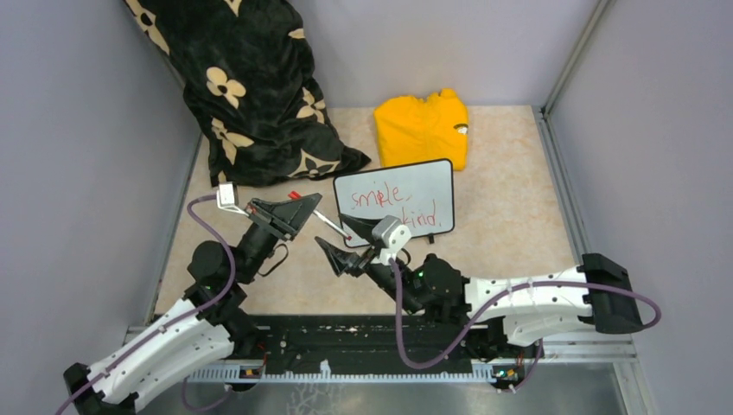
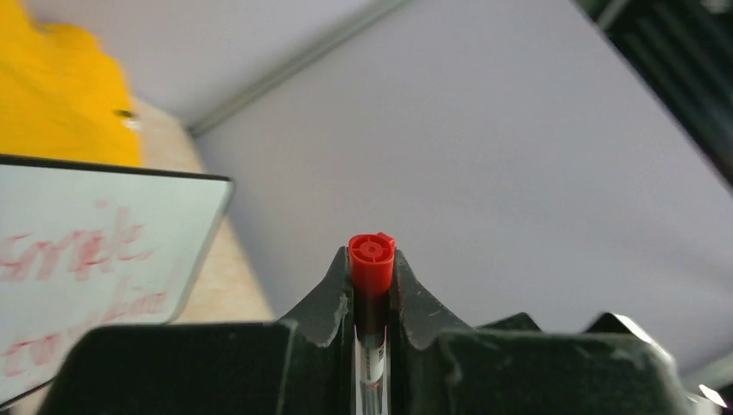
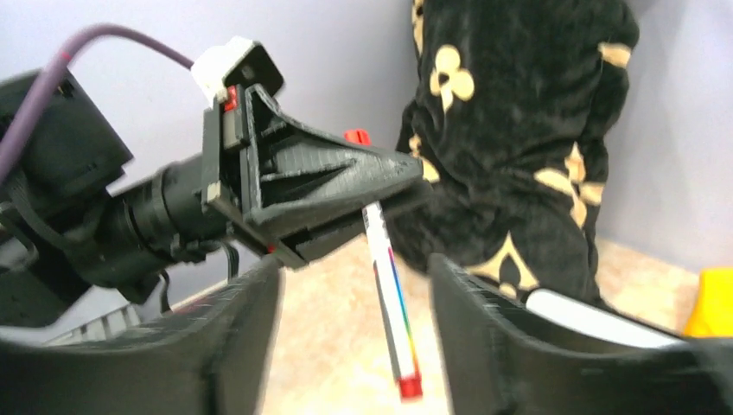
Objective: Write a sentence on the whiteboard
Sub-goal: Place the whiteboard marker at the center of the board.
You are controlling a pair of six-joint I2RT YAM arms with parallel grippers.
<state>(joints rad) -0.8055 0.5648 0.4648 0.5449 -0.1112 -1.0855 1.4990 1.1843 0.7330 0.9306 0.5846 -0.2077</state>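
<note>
Cut off by the right arm's wrist: lower edge of the whiteboard [image 1: 415, 177] and part of the sentence [image 1: 373, 199]'s second line. Sits mid-table, just before the yellow garment [image 1: 422, 130], near the black flowered blanket [image 1: 251, 95]. Clamped in the left gripper [image 1: 313, 206]: red-capped marker [image 1: 333, 225], far end between the right gripper's open fingers, high above the table. Spread wide, holding nothing: right gripper [image 1: 333, 255].
</note>
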